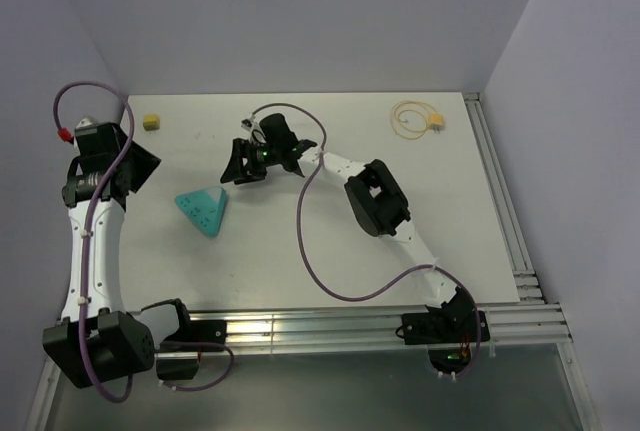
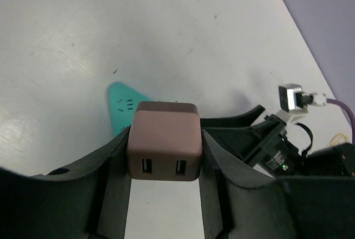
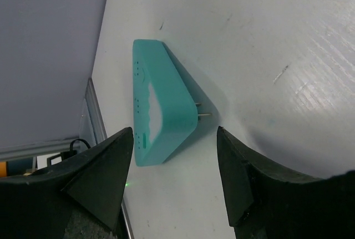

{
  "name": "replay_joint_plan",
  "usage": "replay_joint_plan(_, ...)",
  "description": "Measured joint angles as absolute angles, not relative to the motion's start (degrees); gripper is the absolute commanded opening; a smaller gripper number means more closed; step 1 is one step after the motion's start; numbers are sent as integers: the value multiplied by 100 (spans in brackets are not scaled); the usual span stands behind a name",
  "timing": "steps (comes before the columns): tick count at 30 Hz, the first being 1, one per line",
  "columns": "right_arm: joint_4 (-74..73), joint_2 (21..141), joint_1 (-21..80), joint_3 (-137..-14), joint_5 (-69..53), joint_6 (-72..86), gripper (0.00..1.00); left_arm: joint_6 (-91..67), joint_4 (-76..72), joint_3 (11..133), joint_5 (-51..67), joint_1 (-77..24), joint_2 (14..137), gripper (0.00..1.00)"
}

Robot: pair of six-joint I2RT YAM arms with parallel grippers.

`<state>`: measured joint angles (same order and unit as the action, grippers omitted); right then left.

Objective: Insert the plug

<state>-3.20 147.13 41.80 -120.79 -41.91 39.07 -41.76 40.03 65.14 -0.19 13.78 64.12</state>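
Note:
A small yellow connector on a thin pale-yellow looped cable (image 1: 409,118) lies at the far right of the table, away from both grippers. My left gripper (image 2: 165,139) is shut on a pinkish-brown socket cube (image 2: 163,139), whose two slots face the camera. In the top view the left gripper (image 1: 135,166) is at the far left. My right gripper (image 3: 175,139) is open with nothing between its fingers, just short of the plug, a teal wedge block (image 3: 161,114) with metal prongs. From above, the right gripper (image 1: 243,173) is up and right of the teal block (image 1: 203,209).
A small yellow block (image 1: 151,123) lies at the back left. The purple cable (image 1: 310,241) of the right arm loops over the table's middle. An aluminium rail (image 1: 500,201) runs along the right edge, and walls close in the back and sides.

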Motion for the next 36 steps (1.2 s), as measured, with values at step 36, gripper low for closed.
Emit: replay_joint_plan(36,106,15318,4451,-12475,-4377,4733,46,-2998,3879,6576,-69,622,6519,0)
